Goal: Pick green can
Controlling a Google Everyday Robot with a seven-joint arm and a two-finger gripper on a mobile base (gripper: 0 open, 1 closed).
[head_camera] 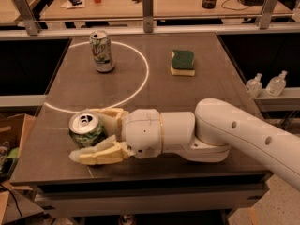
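Observation:
The green can [86,128] stands upright near the front left corner of the dark table [187,93]; it is dark green with a silver top and pull tab. My gripper [83,135] reaches in from the right on a white arm. Its far finger [107,114] lies behind the can and its near finger [98,154] comes in across the can's front, and the jaws are still closing around the can. The can's lower part is hidden by the near finger.
A paler white-silver can [102,51] stands at the back left, inside a white circle line [143,74]. A green and yellow sponge [183,62] lies at the back right. The table's front edge is close to the gripper. Two small bottles [265,84] stand off the table's right side.

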